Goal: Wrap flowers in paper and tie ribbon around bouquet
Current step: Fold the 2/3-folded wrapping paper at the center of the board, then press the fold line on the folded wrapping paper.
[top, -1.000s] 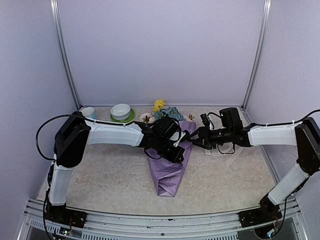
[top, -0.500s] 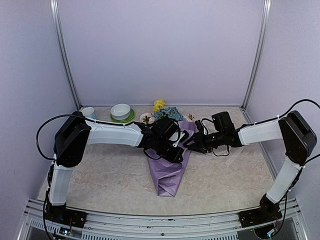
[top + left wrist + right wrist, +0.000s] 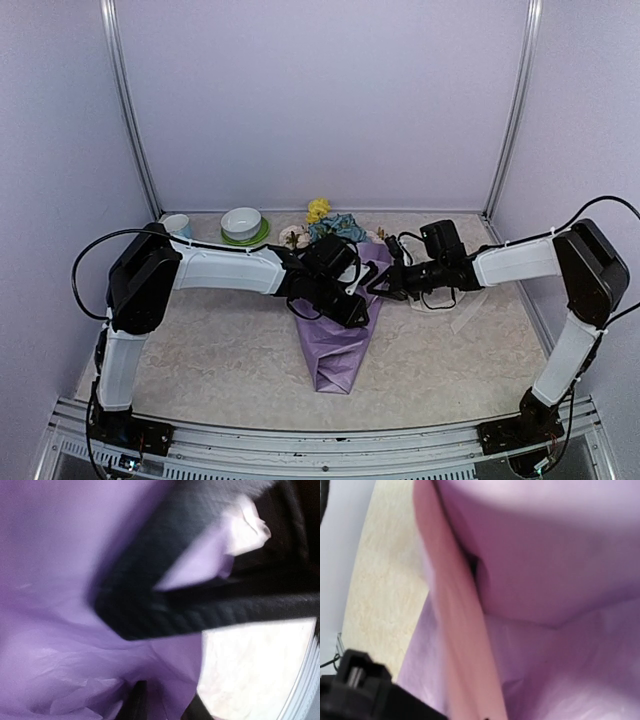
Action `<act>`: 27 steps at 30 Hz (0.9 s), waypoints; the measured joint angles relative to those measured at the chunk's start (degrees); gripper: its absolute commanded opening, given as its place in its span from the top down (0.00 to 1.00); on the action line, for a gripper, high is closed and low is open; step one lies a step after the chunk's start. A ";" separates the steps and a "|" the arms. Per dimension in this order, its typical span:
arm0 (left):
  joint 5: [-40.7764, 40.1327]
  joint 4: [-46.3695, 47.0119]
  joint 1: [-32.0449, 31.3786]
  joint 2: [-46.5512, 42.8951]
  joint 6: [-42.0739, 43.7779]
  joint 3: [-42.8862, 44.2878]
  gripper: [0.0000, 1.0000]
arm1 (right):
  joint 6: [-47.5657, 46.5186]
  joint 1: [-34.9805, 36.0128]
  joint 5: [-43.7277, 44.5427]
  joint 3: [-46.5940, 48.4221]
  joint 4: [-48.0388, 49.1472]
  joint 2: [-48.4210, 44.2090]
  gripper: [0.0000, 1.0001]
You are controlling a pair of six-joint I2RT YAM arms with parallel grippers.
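Right gripper [image 3: 376, 288], seen from the overhead camera, comes in from the right with its jaws closed at the upper right edge of the bouquet [image 3: 340, 350]. Whether it pinches a fold there is not visible. The left gripper [image 3: 350, 305] lies across the cone from the other side, touching the paper, probably to stop the wrap from springing apart. Its opening cannot be judged from above. The flowers [image 3: 325, 222] stick out of the cone's wide far end, and the narrow tip points toward the arm bases on the table [image 3: 200, 340]. A white bowl [image 3: 242, 220] on a green saucer [image 3: 245, 240] stands well to the left, out of the work.

The left wrist view is blurred. Dark fingers [image 3: 150, 620] lie over lilac paper [image 3: 60, 555] with a wedge of paper showing between them, so parted or clamped cannot be told.

The right wrist view is filled by paper [image 3: 560, 580] very close up, which suggests the claw is right at the wrap. A pale band [image 3: 455, 620] runs diagonally across it. It may be the ribbon or only a folded edge. Wrapping appears to be the step in hand.
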 measured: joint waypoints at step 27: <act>-13.09 -1.90 -6.43 -17.14 5.73 -20.94 0.93 | -11.74 -3.74 2.93 8.37 -5.73 6.80 1.00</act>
